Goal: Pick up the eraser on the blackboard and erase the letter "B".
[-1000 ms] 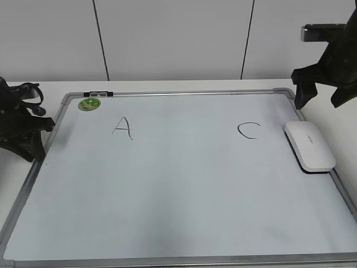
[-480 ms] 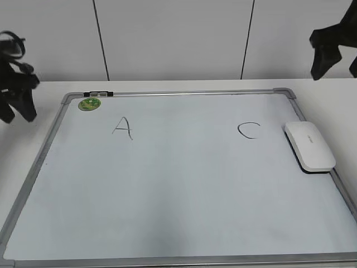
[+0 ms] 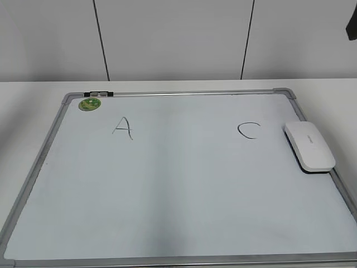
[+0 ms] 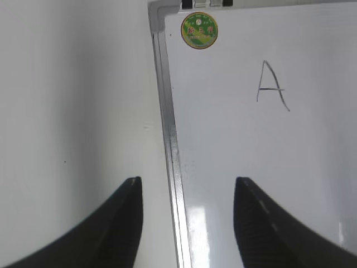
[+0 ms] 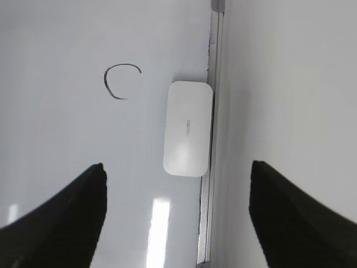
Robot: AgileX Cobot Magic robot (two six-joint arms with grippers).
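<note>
The white eraser (image 3: 310, 146) lies flat on the whiteboard (image 3: 178, 195) at its right edge, against the frame. No letter "B" shows on the board; I see only a black "A" (image 3: 122, 128) and a black "C" (image 3: 249, 130), with bare board between them. My right gripper (image 5: 177, 165) is open and empty, high above the eraser (image 5: 188, 128) and the "C" (image 5: 120, 81). My left gripper (image 4: 187, 180) is open and empty, high above the board's left frame (image 4: 170, 139), with the "A" (image 4: 271, 86) ahead.
A small round green magnet (image 3: 90, 104) sits at the board's top left corner, next to a small black and white clip (image 3: 98, 94). White table surrounds the board. A dark sliver of the right arm (image 3: 351, 25) shows at the exterior view's top right edge.
Both arms have risen and drawn outward. The left arm has left the exterior view; only a sliver of the right arm remains. The eraser has not moved.
</note>
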